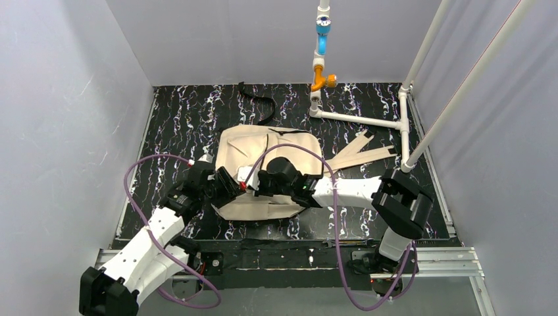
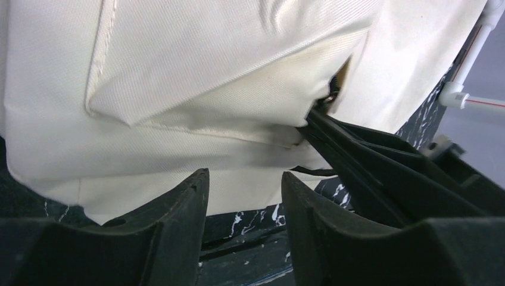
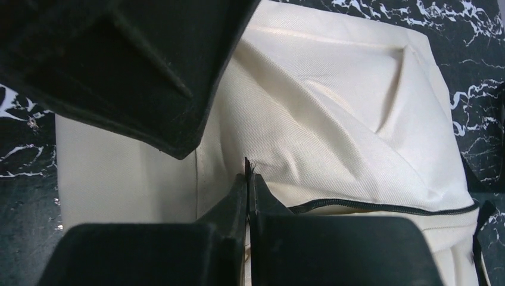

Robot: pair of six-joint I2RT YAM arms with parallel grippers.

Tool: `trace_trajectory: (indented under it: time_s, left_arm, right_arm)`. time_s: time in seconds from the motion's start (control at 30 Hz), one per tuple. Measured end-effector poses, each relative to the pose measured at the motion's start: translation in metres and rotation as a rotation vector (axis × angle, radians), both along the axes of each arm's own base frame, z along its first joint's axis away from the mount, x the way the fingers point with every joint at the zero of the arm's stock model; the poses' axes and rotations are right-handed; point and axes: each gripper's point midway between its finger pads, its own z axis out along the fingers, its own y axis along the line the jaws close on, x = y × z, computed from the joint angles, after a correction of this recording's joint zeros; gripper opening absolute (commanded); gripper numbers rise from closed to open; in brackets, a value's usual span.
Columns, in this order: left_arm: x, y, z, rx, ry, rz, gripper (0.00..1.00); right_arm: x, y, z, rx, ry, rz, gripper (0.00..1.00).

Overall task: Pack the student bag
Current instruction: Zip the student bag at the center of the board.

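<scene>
The right gripper (image 3: 247,177) pinches the soft beige twill backpack (image 1: 243,145) at its black zipper (image 3: 381,207); the left gripper (image 2: 245,176), fingers spread, holds nothing.

Enclosure: plain pale grey panels on three sides, left wall (image 1: 66,99), back wall (image 1: 230,39), right wall (image 1: 507,151). The desk (image 1: 184,125) top is black with white and purplish marble veining. An aluminium rail (image 1: 447,257) runs along the near edge. A white pipe frame (image 1: 368,122) sits at the back right of the desk. One upright carries a blue fitting (image 1: 322,36) above an orange fitting (image 1: 321,80). Two long white pipes (image 1: 460,85) slant up by the right wall. Light is even, with soft shadows only.
</scene>
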Motion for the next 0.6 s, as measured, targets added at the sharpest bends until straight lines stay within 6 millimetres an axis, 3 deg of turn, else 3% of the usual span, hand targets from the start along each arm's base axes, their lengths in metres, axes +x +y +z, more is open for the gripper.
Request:
trace_trajectory:
  time_s: [0.23, 0.53, 0.6]
  left_arm:
    - [0.004, -0.002, -0.018, 0.013, 0.023, -0.006, 0.50]
    - [0.005, -0.002, -0.027, 0.024, 0.034, -0.007, 0.54]
    - [0.004, -0.001, -0.030, 0.028, 0.038, -0.005, 0.54]
  right_arm:
    - [0.000, -0.012, 0.030, 0.096, 0.126, -0.063, 0.01]
    - [0.003, -0.016, 0.021, 0.143, 0.303, -0.053, 0.03]
    - [0.004, -0.017, 0.017, 0.159, 0.360, -0.052, 0.08]
